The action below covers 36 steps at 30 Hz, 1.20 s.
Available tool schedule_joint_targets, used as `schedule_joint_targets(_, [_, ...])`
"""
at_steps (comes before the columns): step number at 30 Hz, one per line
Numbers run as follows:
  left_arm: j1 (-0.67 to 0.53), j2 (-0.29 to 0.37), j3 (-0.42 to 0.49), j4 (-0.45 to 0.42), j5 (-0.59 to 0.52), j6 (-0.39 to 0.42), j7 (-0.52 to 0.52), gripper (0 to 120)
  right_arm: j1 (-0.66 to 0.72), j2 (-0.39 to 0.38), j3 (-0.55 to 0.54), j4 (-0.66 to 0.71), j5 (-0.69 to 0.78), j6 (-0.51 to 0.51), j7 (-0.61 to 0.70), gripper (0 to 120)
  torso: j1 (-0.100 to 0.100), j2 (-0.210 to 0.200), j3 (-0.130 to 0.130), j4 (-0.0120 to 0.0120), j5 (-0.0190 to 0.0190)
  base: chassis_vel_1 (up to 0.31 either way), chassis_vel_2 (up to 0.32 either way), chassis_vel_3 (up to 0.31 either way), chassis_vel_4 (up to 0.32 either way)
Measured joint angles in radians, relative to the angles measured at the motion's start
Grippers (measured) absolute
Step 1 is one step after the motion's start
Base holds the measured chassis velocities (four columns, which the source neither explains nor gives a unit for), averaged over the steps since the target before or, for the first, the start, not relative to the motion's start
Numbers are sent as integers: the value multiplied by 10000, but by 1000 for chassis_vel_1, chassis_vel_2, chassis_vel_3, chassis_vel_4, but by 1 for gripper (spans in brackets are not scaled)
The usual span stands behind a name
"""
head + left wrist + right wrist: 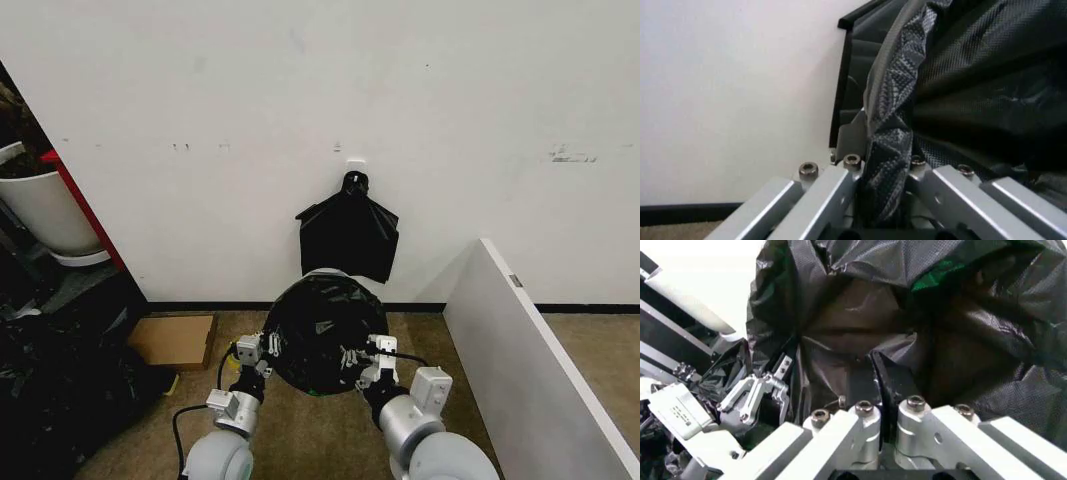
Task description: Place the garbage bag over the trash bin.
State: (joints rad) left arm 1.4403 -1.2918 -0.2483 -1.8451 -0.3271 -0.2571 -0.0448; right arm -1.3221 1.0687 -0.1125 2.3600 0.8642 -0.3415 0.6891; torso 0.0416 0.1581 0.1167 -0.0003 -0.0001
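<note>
The glossy black garbage bag (pixel 320 330) is stretched open as a round dark mouth, low on the floor in front of the wall. A sliver of the white trash bin (pixel 324 271) shows at the bag's far edge. My left gripper (pixel 256 350) is at the bag's left edge; in its wrist view the gripper (pixel 880 145) is shut on a fold of the garbage bag (pixel 890 115). My right gripper (pixel 366 356) is at the right edge. In the right wrist view, the gripper (pixel 875 377) pinches the garbage bag (pixel 860 325) film.
A flat bundle of black bags (pixel 348 235) hangs from a hook on the white wall behind. A cardboard box (pixel 174 340) lies on the floor at left, beside dark plastic clutter (pixel 50 390) and a white planter pot (pixel 45 205). A white panel (pixel 540 350) stands at right.
</note>
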Motion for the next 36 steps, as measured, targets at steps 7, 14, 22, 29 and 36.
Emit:
schedule_joint_targets(7, [-45, 125, -45, 157, -620, -307, 774, 0, 213, 19, -63, -366, -127, -43, -99, 0, 0, 0, 0, 1, 0, 0, 0, 0, 0])
schedule_joint_targets(14, [-287, 819, -562, 56, -1586, -381, 2187, 0, -260, -218, 71, -15, -660, -12, -662, 0, 0, 0, 0, 1, -1, 0, 0, 0, 0])
schedule_joint_targets(22, [-338, 2119, -531, -494, -2198, 127, 3404, 0, -665, -263, -131, 395, -1464, 136, -1153, 0, 0, 0, 0, 0, 0, 0, 0, 0, 0])
schedule_joint_targets(29, [-62, 1857, -206, -810, -1880, 152, 2751, 0, -489, 59, -633, 110, -2222, 62, -684, 0, 0, 1, -1, 1, -2, 0, 0, 0, 0])
schedule_joint_targets(36, [128, 1657, -57, -1023, -1326, 232, 1741, 0, -49, 539, -944, -1186, -2859, -180, 809, 0, 0, 0, 0, 1, 0, 0, 0, 0, 0])
